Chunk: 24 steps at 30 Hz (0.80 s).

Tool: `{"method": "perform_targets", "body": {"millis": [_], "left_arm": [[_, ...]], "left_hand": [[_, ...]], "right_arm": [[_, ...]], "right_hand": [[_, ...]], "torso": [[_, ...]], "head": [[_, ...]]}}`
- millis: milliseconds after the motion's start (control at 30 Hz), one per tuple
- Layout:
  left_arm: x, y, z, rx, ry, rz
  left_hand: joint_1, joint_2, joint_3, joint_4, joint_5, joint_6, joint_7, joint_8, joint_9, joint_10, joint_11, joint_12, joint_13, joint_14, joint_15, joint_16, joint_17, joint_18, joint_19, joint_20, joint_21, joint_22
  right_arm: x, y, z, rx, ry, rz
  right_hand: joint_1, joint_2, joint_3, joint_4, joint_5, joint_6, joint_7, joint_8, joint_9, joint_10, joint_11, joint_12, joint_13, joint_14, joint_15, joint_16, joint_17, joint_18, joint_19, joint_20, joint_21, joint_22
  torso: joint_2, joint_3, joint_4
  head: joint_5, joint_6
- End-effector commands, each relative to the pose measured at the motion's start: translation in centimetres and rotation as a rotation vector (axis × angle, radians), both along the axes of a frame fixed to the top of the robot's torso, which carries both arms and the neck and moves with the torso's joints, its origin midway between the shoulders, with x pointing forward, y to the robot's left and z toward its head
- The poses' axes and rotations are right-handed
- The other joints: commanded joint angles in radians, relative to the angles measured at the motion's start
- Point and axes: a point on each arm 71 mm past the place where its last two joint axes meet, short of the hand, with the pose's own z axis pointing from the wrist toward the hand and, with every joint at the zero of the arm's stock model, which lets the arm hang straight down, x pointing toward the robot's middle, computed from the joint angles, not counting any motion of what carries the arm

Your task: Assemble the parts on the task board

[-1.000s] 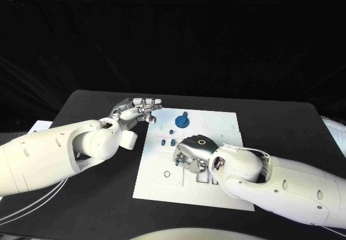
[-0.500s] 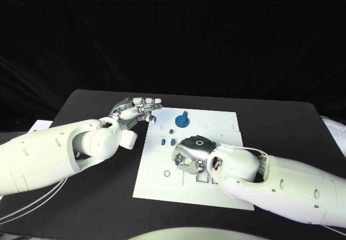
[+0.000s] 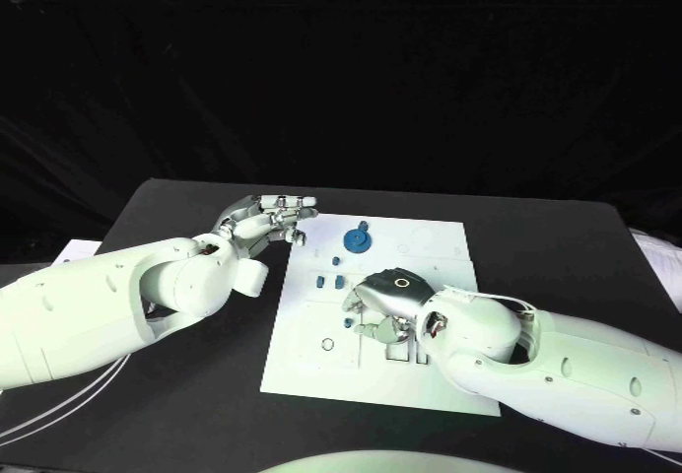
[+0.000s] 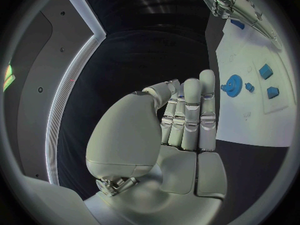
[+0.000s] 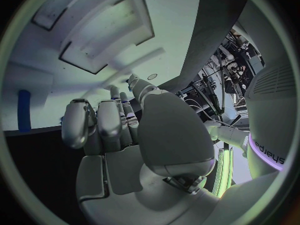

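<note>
The white task board (image 3: 427,246) lies in the middle of the black table. A blue gear (image 3: 357,237) sits near its far edge, and small blue parts (image 3: 331,281) stand on its left side. My right hand (image 3: 381,301) hovers low over the board's middle, fingers bent down toward it. The right wrist view shows nothing between that hand's fingers (image 5: 100,122); a blue part (image 5: 24,110) lies on the board beyond them. My left hand (image 3: 273,215) hangs off the board's far left corner. Its fingers (image 4: 187,117) are straight, side by side and empty. The gear (image 4: 234,85) lies beyond them.
A white sheet (image 3: 74,248) lies at the table's left edge and another pale thing (image 3: 656,254) at its right edge. Bare black table (image 3: 213,394) runs along the board's left side and in front of it.
My right hand has shifted only slightly over the board's middle. The left hand holds the same place and pose.
</note>
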Motion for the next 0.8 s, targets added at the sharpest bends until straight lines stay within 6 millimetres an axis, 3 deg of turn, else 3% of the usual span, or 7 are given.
{"method": "perform_targets", "body": {"millis": [33,167,267,367,467,633,800], "left_arm": [[-0.1,-0.3,0.0,-0.009,-0.001,-0.028],[-0.1,-0.3,0.0,-0.010,0.000,-0.031],[-0.1,-0.3,0.1,-0.012,-0.001,-0.036],[-0.2,-0.4,0.1,-0.015,-0.004,-0.046],[-0.2,-0.5,0.2,-0.017,-0.007,-0.052],[-0.3,-0.5,0.2,-0.018,-0.009,-0.055],[-0.3,-0.6,0.2,-0.019,-0.009,-0.058]], "left_hand": [[0.003,-0.004,0.002,-0.006,0.007,-0.004,0.000,-0.003,-0.002,-0.007,0.001,0.007,-0.001,-0.007,0.000,-0.002,-0.001,0.011,-0.002,-0.004,0.000,0.001],[0.003,-0.004,0.002,-0.006,0.007,-0.004,0.000,-0.003,-0.002,-0.007,0.001,0.007,-0.001,-0.007,0.000,-0.002,-0.001,0.011,-0.002,-0.004,0.000,0.001],[0.003,-0.004,0.002,-0.006,0.006,-0.004,0.000,-0.003,-0.002,-0.007,0.001,0.007,-0.001,-0.007,0.000,-0.002,-0.001,0.011,-0.002,-0.004,0.001,0.001],[0.004,-0.004,0.002,-0.008,0.006,-0.004,0.000,-0.002,-0.001,-0.007,0.000,0.009,-0.001,-0.007,0.000,-0.002,-0.002,0.011,-0.003,-0.004,0.001,0.002],[0.004,-0.005,0.001,-0.008,0.006,-0.004,0.000,-0.002,-0.001,-0.007,0.000,0.009,-0.001,-0.007,0.000,-0.002,-0.002,0.011,-0.003,-0.004,0.001,0.002],[0.004,-0.005,0.001,-0.008,0.006,-0.004,0.000,-0.002,-0.001,-0.007,0.000,0.009,-0.001,-0.007,0.000,-0.002,-0.002,0.011,-0.003,-0.004,0.001,0.002],[0.004,-0.005,0.001,-0.008,0.006,-0.004,0.000,-0.002,-0.001,-0.007,0.000,0.009,-0.001,-0.007,0.000,-0.002,-0.002,0.011,-0.003,-0.004,0.001,0.002]], "right_arm": [[0.1,-0.9,0.9,0.070,-0.002,-0.029],[0.7,-3.2,2.3,0.067,-0.014,-0.079],[1.6,-5.4,3.5,0.025,-0.043,-0.128],[2.1,-7.4,4.4,-0.030,-0.073,-0.171],[2.5,-9.0,4.8,-0.081,-0.094,-0.205],[2.7,-10.1,4.7,-0.121,-0.109,-0.227],[2.8,-10.2,4.4,-0.138,-0.106,-0.223]], "right_hand": [[0.002,0.006,-0.001,-0.004,0.010,0.011,0.000,0.004,0.000,0.012,-0.002,0.007,-0.002,0.009,-0.006,0.002,0.006,0.003,0.011,-0.001,0.008,0.007],[0.003,0.003,-0.002,-0.005,0.011,0.022,-0.007,0.005,-0.001,0.018,-0.006,0.011,-0.004,0.012,-0.008,0.007,0.011,0.001,0.016,-0.003,0.012,0.012],[-0.003,-0.008,-0.012,-0.005,0.005,0.017,-0.024,-0.003,-0.005,0.004,-0.012,0.004,-0.007,0.014,-0.013,0.009,0.012,0.001,0.019,-0.006,0.013,0.014],[-0.013,-0.022,-0.043,0.001,-0.007,0.005,-0.044,-0.006,-0.014,-0.028,-0.029,-0.009,-0.006,0.016,-0.046,0.008,0.008,0.002,0.020,-0.033,0.012,0.013],[-0.015,-0.030,-0.074,0.007,-0.011,-0.002,-0.056,-0.007,-0.019,-0.043,-0.041,-0.014,-0.006,0.018,-0.059,0.005,0.004,0.001,0.021,-0.047,0.009,0.011],[-0.014,-0.031,-0.081,0.009,-0.012,-0.003,-0.059,-0.007,-0.020,-0.046,-0.042,-0.014,-0.006,0.018,-0.061,0.003,0.002,0.001,0.020,-0.048,0.008,0.010],[-0.008,-0.025,-0.085,0.011,-0.012,0.000,-0.063,-0.005,-0.021,-0.044,-0.043,-0.013,-0.005,0.019,-0.062,0.003,0.001,0.001,0.021,-0.050,0.008,0.011]], "torso": [[-0.001,-0.0001,0.0003],[0.000,-0.0007,-0.0024],[-0.001,-0.0013,-0.0030],[-0.001,-0.0024,-0.0014],[0.000,-0.0021,-0.0002],[0.001,0.0005,-0.0037],[-0.001,-0.0005,-0.0023]], "head": [[-0.005,0.003],[-0.013,0.008],[-0.021,0.011],[-0.031,0.014],[-0.036,0.017],[-0.032,0.018],[-0.034,0.019]]}}
